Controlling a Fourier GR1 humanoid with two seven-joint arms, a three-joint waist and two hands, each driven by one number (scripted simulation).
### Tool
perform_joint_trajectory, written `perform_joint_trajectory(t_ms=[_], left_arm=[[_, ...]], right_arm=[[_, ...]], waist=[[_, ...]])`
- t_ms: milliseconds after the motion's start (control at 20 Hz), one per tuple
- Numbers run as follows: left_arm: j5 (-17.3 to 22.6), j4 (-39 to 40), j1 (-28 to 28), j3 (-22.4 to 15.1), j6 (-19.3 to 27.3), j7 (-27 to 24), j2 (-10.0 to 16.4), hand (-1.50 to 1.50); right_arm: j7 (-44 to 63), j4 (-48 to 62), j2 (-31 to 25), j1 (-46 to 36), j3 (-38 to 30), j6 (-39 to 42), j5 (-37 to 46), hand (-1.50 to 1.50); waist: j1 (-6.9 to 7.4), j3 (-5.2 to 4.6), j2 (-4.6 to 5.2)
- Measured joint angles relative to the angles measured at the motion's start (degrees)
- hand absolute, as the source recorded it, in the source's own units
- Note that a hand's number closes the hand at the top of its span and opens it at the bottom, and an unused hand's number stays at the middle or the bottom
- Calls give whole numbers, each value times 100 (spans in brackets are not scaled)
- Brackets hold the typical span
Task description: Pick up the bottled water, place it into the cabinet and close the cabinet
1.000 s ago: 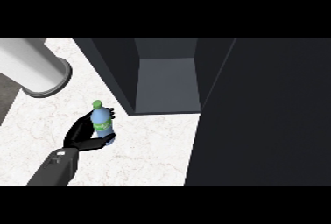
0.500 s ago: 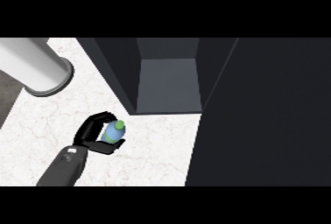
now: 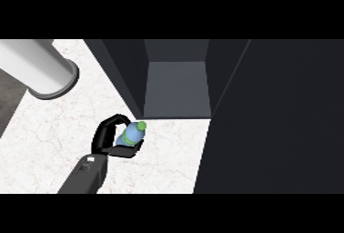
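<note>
The bottled water (image 3: 133,133) is a blue bottle with a green cap and label, tilted with its cap pointing toward the cabinet. My left hand (image 3: 107,136) is shut on it, fingers arching over the top and the thumb under it. Hand and bottle hang over the white marble counter (image 3: 53,132), just left of the front edge of the open dark cabinet (image 3: 178,91). The cabinet's grey inner floor shows nothing on it. My right hand shows nowhere.
The cabinet's dark door (image 3: 282,113) stands open and fills the right side of the view. A large grey cylinder (image 3: 37,68) lies at the upper left. The counter's left edge runs along the middle left.
My left hand has carried the bottle to the right, closer to the cabinet's opening, and the bottle has tipped from upright to tilted.
</note>
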Motion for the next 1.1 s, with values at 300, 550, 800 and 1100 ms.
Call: perform_joint_trajectory(t_ms=[300,550,800,1100], left_arm=[[810,-838,139,-636,89,509,-208,150],[1638,-1821,344,-1354,315,1368,-223,150],[2198,-2747,396,-2053,976,2163,-234,150],[2594,-3204,-119,-2674,1828,2832,-261,150]], right_arm=[[-3,19,-13,23,114,-72,4,-150],[-193,36,-74,167,238,-151,12,-150],[-358,75,-127,265,260,-191,35,-150],[-358,59,-122,254,251,-220,20,-150]], waist=[[23,3,-21],[35,5,-31],[31,4,-16],[-9,3,-1]])
